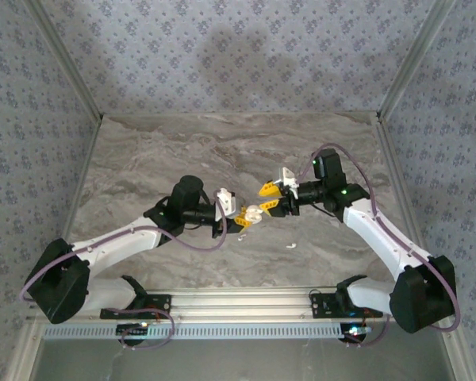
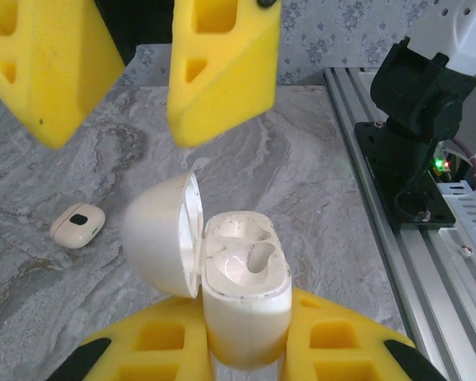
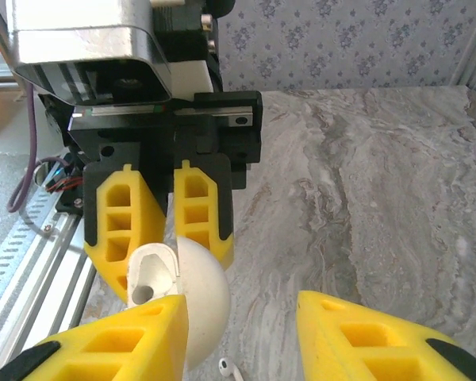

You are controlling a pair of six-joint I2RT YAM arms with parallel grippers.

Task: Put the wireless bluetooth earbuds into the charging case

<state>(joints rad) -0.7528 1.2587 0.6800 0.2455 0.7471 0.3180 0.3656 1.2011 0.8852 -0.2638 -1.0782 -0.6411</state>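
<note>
Between the yellow fingers of the left gripper sits the charging case. It is white, and the jaws are closed firmly onto the two sides of its lower half. Its long axis runs along the fingers, and its open mouth points outward, away from the wrist and toward the right gripper. The lid is swung open on its hinge, to the left side in the left wrist view. Inside the mouth two pale sockets are seen; whether something sits in them I cannot tell. The right gripper hovers just in front of the case, its fingers parted and nothing between them. On the marble table two white earbuds lie with their stems visible. A small peach-tan rounded piece with a dark spot lies well apart from the case.
</note>
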